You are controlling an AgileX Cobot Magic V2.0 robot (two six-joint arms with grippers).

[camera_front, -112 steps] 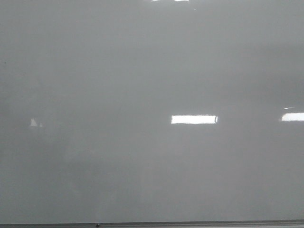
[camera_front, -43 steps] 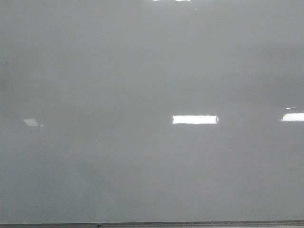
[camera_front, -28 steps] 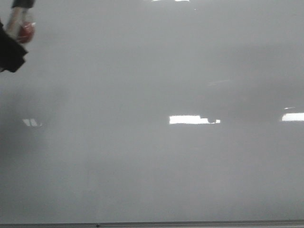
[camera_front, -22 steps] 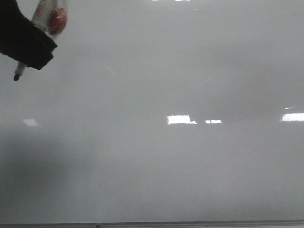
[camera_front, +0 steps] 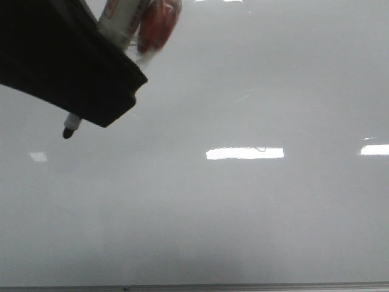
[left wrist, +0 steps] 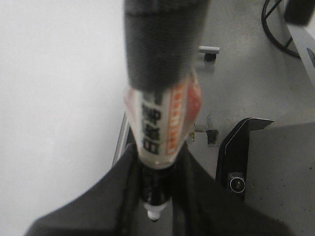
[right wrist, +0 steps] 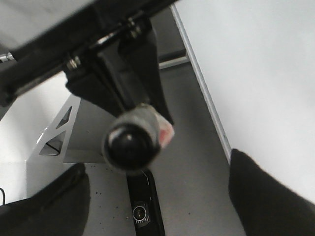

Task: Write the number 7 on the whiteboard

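The whiteboard [camera_front: 243,201] fills the front view, glossy pale grey with bright glare patches. No drawn number 7 shows on it. My left gripper [camera_front: 112,100] comes in from the upper left and is shut on a white marker with an orange label [camera_front: 130,21]. The marker's black tip [camera_front: 67,132] points down-left in front of the board; I cannot tell whether it touches. In the left wrist view the marker [left wrist: 162,128] sits between the dark fingers [left wrist: 98,206], with the board [left wrist: 54,98] beside it. My right gripper [right wrist: 157,164] is open and empty beside the board [right wrist: 261,64], looking at the marker's rear end [right wrist: 130,142].
The board's thin metal bottom edge [camera_front: 194,286] runs along the bottom of the front view. Below the arms are a grey floor, a black base unit [right wrist: 142,209] and a white frame [right wrist: 54,132]. Cables [left wrist: 275,24] lie off to the side.
My left gripper with the marker has come into the front view from the upper left and moved right and down, looming larger. The board was bare before and still shows no line.
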